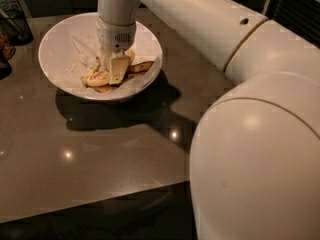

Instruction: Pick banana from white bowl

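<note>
The white bowl (54,40) stands at the back left of the dark table, lined with crumpled white paper (82,51). Several speckled yellow bananas lie in its right half. The plumpest banana (96,77) lies at the near left of the pile, partly hidden by my gripper. A thinner, browner one (140,66) lies to the right. My gripper (113,74) points straight down into the bowl, low among the bananas and touching the pile.
My arm (200,19) reaches in from the right, and its large white body (255,164) fills the near right. Dark objects (14,26) stand at the table's far left edge. The glossy brown table (100,149) has its front edge near the bottom of the view.
</note>
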Available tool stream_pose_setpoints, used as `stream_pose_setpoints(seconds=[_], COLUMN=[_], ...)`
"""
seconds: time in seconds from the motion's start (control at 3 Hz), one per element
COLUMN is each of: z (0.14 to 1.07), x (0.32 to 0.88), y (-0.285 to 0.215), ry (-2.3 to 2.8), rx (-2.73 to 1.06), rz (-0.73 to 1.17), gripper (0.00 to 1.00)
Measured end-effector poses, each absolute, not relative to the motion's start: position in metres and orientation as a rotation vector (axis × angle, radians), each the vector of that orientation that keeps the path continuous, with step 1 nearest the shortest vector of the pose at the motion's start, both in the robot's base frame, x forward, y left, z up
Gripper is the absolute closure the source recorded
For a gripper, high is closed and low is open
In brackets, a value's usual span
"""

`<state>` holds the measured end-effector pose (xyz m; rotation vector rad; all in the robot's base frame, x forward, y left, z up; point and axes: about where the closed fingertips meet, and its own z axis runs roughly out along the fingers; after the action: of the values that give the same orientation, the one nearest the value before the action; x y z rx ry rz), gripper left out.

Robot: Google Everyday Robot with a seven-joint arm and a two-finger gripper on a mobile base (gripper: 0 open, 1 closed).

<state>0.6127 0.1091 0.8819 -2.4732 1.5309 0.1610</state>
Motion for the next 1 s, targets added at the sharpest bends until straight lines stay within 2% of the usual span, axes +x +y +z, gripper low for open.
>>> stream_pose_setpoints(seconds=[0.33,1.0], z=[0.882,0.915], x=[0.613,0.606], y=[0.109,0.103], ry=[1.531,1.578], rx=[-2.473,-2.377], rz=[0.161,0.096], gripper=[1.0,1.0])
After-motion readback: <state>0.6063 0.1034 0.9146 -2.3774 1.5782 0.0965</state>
